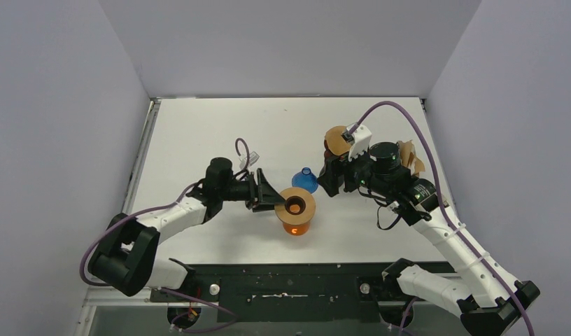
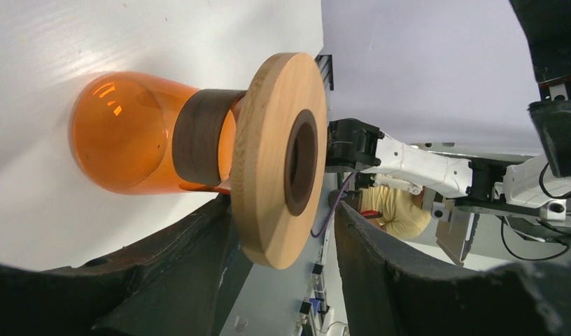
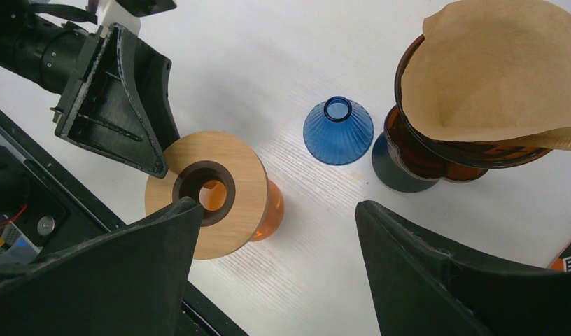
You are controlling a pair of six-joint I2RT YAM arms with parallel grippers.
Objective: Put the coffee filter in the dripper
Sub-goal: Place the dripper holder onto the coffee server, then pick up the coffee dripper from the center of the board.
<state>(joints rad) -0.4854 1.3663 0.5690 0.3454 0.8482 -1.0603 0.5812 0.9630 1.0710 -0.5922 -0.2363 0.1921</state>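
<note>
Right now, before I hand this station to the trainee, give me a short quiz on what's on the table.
1. True or false: the blue dripper sits on top of the orange jug.
2. Where are the paper filters? A) in the brown holder B) inside the blue dripper C) on the orange jug
3. Fill in: the right gripper hangs with its jaws ___.
Key: 1 false, the dripper stands on the table, narrow end up. 2 A. 3 open.
</note>
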